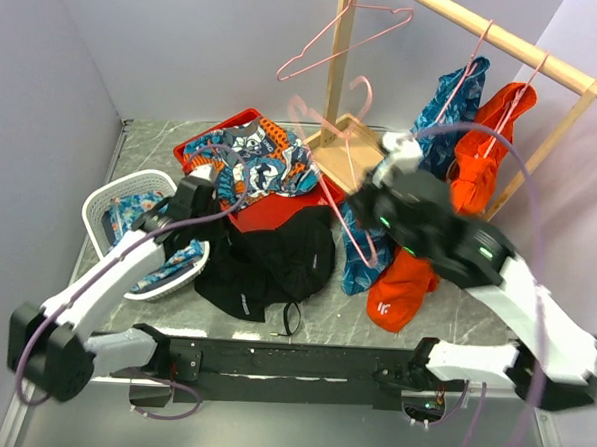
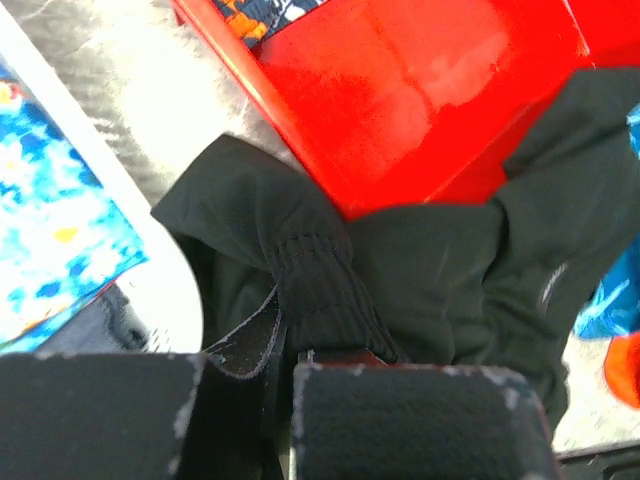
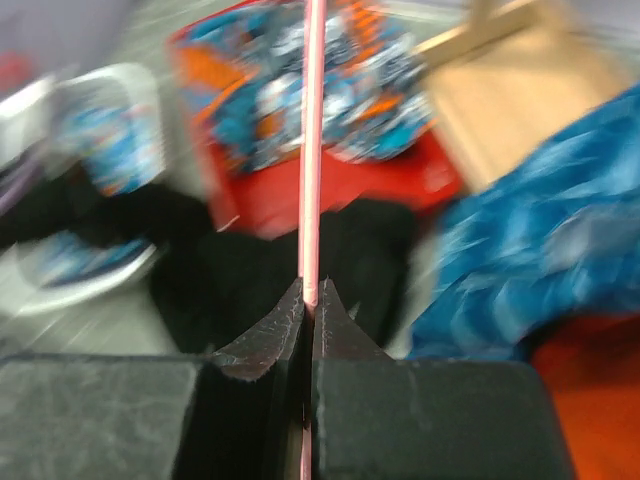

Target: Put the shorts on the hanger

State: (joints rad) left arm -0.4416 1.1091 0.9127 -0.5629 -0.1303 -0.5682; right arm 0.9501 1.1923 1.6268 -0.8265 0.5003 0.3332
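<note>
The black shorts (image 1: 276, 262) lie crumpled on the table in front of the red tray (image 1: 279, 214). My left gripper (image 1: 221, 224) is shut on their elastic waistband (image 2: 312, 285), at the shorts' left edge; in the left wrist view the gripper (image 2: 285, 345) holds bunched fabric between its pads. My right gripper (image 1: 365, 202) is held above the table to the right of the shorts and is shut on the thin pink hanger (image 1: 363, 237). In the blurred right wrist view the gripper (image 3: 310, 295) clamps the hanger wire (image 3: 313, 150), with the shorts (image 3: 260, 280) below.
A white basket (image 1: 104, 203) with patterned garments sits at the left. The red tray holds blue-orange garments (image 1: 252, 156). A wooden rail frame (image 1: 508, 44) at the back right carries another pink hanger (image 1: 338, 35), a patterned garment and an orange one (image 1: 488, 143). More garments (image 1: 400, 289) lie at the right.
</note>
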